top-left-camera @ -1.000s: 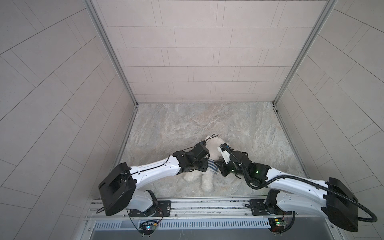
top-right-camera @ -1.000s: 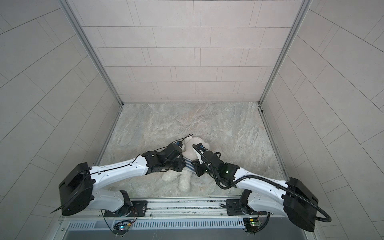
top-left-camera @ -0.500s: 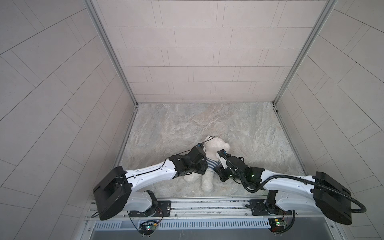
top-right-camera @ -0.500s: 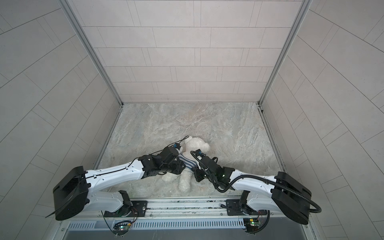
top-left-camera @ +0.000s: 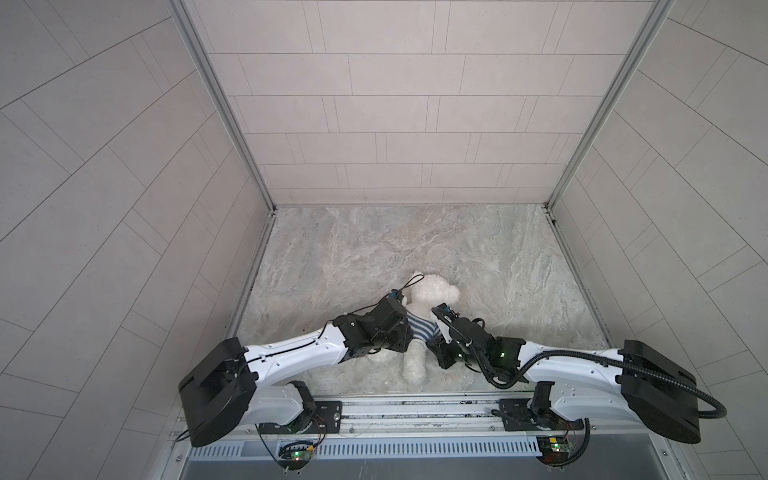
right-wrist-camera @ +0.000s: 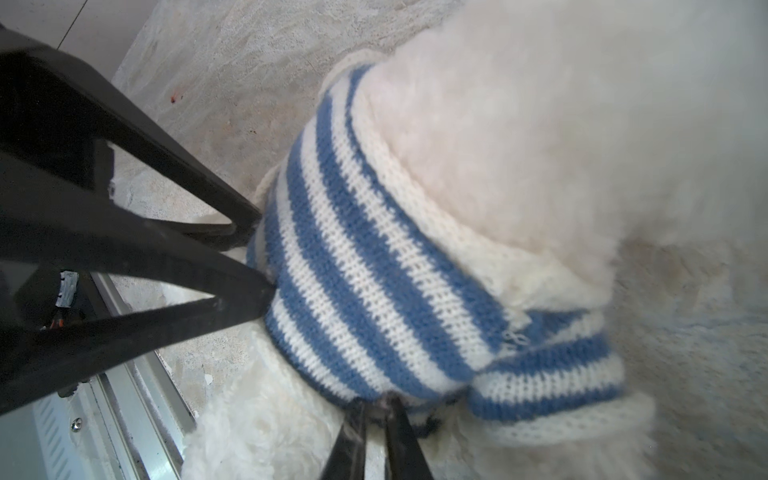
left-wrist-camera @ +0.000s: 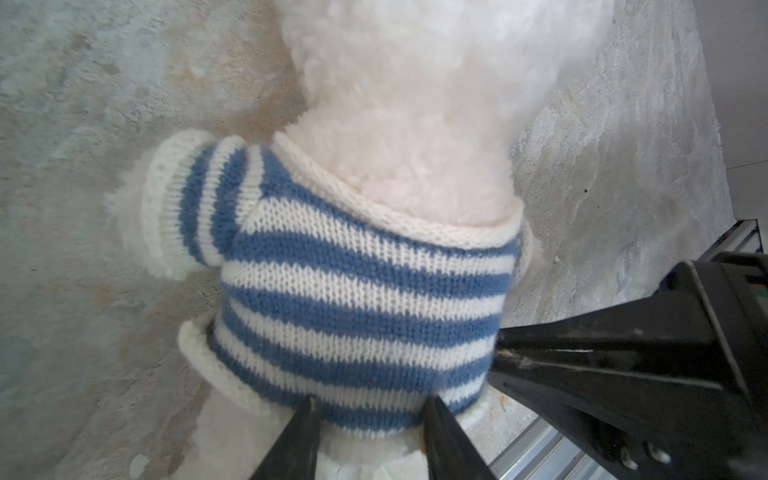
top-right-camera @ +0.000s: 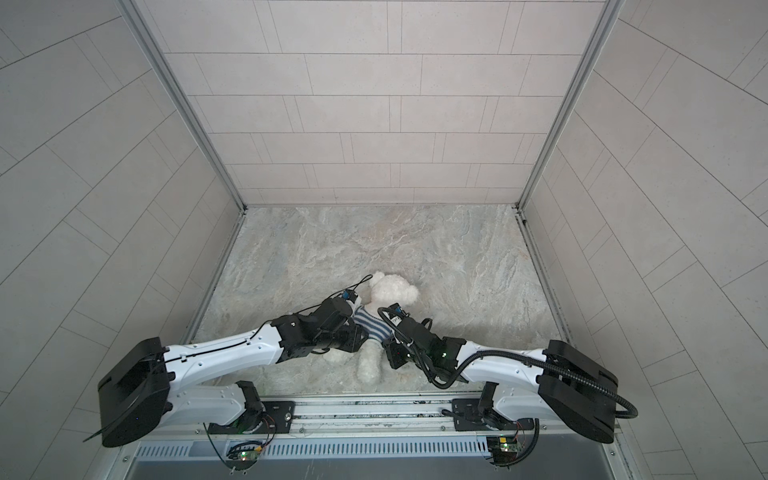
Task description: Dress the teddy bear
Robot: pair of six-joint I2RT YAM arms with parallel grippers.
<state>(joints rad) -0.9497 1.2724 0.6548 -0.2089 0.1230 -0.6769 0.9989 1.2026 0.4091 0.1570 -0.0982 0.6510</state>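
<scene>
Marbled worktop [top-left-camera: 498,257] in both top views carries the bear [top-left-camera: 432,293] near its front edge, shirt [top-left-camera: 419,330] on its trunk; left wrist view shows left gripper [left-wrist-camera: 370,405] jaws apart against the shirt hem, right wrist view right gripper [right-wrist-camera: 376,405] jaws pinching that hem.

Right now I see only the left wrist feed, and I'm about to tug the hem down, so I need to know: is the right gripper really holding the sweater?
Observer: Yes. The right wrist view shows the right gripper shut on the striped sweater at its bottom hem.
Operator: Which way does the bear lie?
Observer: In both top views the teddy bear lies with its head toward the back wall and its legs toward the rail.
</scene>
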